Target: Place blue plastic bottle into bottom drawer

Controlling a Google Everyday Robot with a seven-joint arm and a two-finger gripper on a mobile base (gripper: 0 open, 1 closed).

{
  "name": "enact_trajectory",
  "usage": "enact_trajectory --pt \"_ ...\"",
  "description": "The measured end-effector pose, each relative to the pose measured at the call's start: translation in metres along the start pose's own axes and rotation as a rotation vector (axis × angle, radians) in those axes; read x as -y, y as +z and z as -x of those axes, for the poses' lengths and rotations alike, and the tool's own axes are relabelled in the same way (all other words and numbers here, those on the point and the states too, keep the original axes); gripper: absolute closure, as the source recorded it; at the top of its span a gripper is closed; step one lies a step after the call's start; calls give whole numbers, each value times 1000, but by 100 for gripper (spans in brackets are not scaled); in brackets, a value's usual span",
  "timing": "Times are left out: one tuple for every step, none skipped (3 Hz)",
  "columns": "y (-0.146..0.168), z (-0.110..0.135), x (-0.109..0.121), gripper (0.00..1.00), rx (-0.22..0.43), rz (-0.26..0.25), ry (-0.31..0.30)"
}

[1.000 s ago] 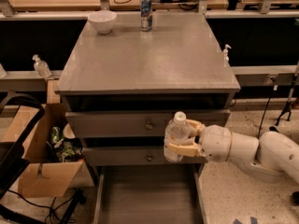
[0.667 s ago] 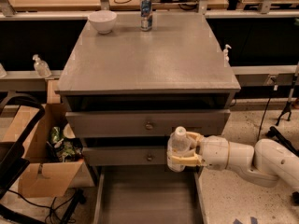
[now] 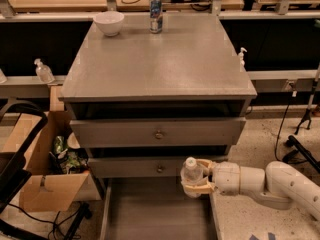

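Observation:
The clear plastic bottle (image 3: 191, 175) with a white cap stands upright in my gripper (image 3: 196, 179), which is shut on it. The gripper reaches in from the right on a cream arm and holds the bottle over the right back part of the open bottom drawer (image 3: 150, 211), just in front of the second drawer front. The bottle's lower part is hidden by the fingers. The drawer's grey floor is bare.
Two upper drawer fronts with round knobs (image 3: 159, 134) sit above. On the cabinet top stand a white bowl (image 3: 108, 22) and a blue-and-silver can (image 3: 156, 14). An open cardboard box (image 3: 42, 169) stands at the left. Pump bottles sit at the left (image 3: 43, 71) and right (image 3: 242, 56).
My gripper has lowered the bottle from level with the upper drawer front to just above the open bottom drawer.

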State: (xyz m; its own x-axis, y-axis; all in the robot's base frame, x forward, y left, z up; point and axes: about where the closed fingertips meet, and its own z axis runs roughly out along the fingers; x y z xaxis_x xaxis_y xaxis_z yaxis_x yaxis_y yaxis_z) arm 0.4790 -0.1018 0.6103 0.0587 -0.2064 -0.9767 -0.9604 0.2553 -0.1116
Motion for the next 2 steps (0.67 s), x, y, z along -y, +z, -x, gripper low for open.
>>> enact_trajectory --pt "0 0 0 100 0 0 0" --pt "21 -26 -2 100 24 14 34"
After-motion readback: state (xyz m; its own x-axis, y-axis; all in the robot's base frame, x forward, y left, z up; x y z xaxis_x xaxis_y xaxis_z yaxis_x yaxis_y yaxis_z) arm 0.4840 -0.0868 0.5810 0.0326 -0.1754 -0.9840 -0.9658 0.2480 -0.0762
